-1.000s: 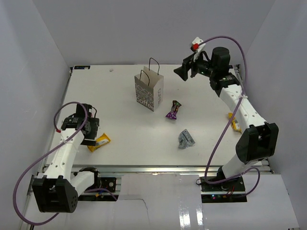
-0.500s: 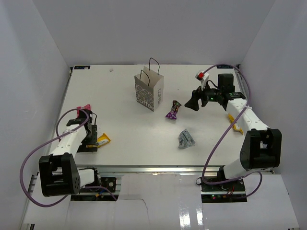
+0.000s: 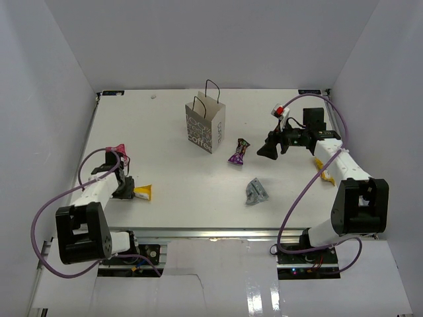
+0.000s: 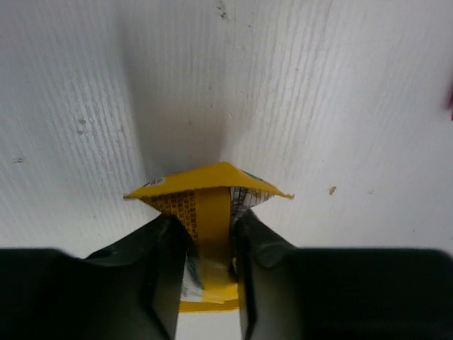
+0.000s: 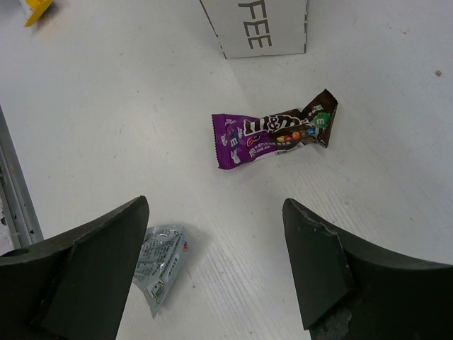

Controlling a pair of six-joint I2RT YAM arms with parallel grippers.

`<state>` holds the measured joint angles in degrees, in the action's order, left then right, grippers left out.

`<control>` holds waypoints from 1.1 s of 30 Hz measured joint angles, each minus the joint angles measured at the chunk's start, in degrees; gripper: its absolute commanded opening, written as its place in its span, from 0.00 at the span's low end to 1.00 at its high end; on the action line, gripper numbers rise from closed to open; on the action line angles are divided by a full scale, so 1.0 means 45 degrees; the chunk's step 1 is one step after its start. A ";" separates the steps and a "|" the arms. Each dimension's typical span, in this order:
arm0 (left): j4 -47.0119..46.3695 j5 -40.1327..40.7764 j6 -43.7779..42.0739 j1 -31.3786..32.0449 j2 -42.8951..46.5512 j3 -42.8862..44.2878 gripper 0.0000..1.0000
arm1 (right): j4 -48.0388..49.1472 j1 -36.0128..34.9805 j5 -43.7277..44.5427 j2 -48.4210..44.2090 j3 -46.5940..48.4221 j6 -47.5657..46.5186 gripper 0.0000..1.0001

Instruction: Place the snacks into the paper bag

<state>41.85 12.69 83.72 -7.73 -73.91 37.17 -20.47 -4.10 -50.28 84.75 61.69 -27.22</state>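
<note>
White walls close in a pale worktop (image 3: 172, 178), and the paper bag (image 3: 205, 125) stands upright toward its far side, mouth open and handles up. Well away from the bag, to its left and toward the near edge, the left gripper (image 3: 127, 189) is down at the surface with its fingers pressed against both sides of a yellow bar (image 4: 209, 191), so it grips that snack; the wrapper's far end pokes out past the fingertips and the bar seems to lie on the worktop. On the bag's right side the right gripper (image 5: 212, 212) hangs with its jaws spread wide and nothing between them, looking down at the purple packet (image 5: 272, 134) just beside the bag and the silver-grey packet (image 5: 159, 262) nearer the arms. The pick-up of the yellow bar looks to be the step in hand. Next it needs lifting clear, carrying across to the bag, and releasing over the narrow mouth without snagging the handles or tipping the bag.
</note>
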 measured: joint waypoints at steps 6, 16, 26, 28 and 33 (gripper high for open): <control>-0.0520 -0.0835 -0.1996 0.0000 0.0957 0.0631 0.12 | -0.0083 0.0049 -0.0121 0.0000 0.0000 -0.0053 0.81; -0.4138 -0.5595 -0.6023 0.1423 0.0374 0.3633 0.02 | -0.0102 0.0078 -0.0185 0.0000 0.0005 -0.0053 0.81; -0.6047 -0.6751 -0.8864 0.4435 -0.3317 1.1482 0.02 | -0.0107 0.0078 -0.0189 -0.0189 0.0000 -0.0063 0.81; -0.6363 -0.6892 -0.9010 0.4439 -0.3789 1.2415 0.03 | -0.0107 0.0078 -0.0189 -0.0330 0.0000 -0.0058 0.81; -0.6980 -0.7023 -0.9160 0.4668 -0.5586 1.4775 0.06 | -0.0107 0.0078 -0.0194 -0.0491 -0.0049 -0.0058 0.81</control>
<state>10.44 -18.92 42.50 13.28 -99.04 103.66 -20.95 -3.75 -51.16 82.54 61.47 -27.49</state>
